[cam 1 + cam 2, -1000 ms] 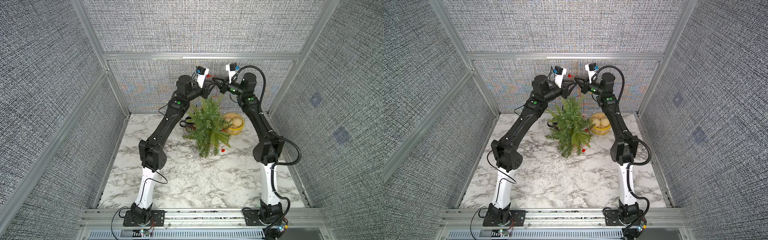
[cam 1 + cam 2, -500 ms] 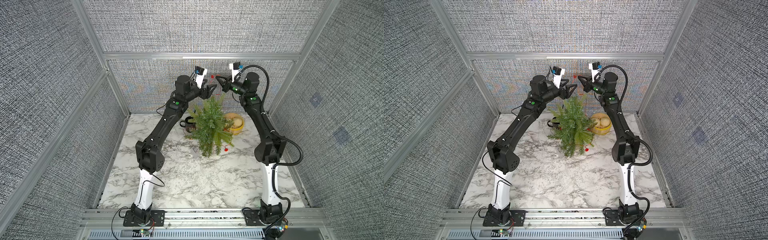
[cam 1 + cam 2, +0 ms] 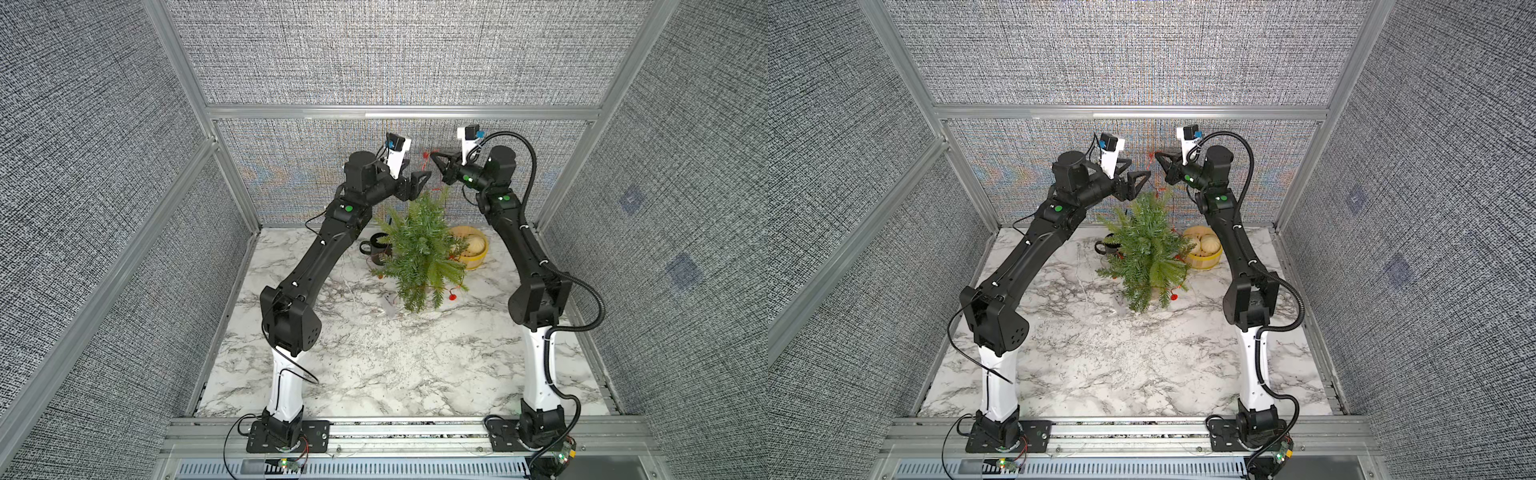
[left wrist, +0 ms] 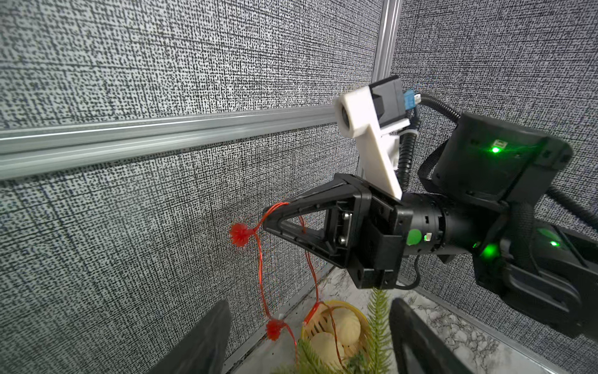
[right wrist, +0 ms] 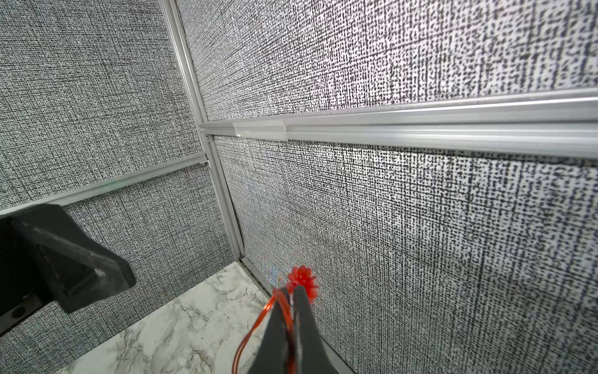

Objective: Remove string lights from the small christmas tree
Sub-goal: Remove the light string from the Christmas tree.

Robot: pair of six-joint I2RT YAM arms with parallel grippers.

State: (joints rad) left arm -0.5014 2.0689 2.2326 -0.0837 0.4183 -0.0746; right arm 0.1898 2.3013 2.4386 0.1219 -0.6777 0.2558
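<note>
My right claw (image 4: 264, 224) sits high above the small christmas tree (image 3: 419, 249), pinched tight on the string lights (image 4: 260, 275) just behind a red bulb (image 4: 239, 234); I judge that the bulb works as a stop there, so the thin wire cannot slip through; two strands hang from the pinch down into the needles, so one loop is clear of the top while the rest lies lower in the branches, with another bulb (image 3: 453, 296) dangling near the base; I hold high because pulling upward should slide the wire off the drooping branches, whereas a sideways tug might tip the tree; my left claw (image 3: 417, 171) waits just beside the right, jaws spread wide and empty, apart from the wire, probably ready to take a lower hold; the tree stands upright between a black mug (image 3: 376, 249) and a yellow basket (image 3: 478, 254).
</note>
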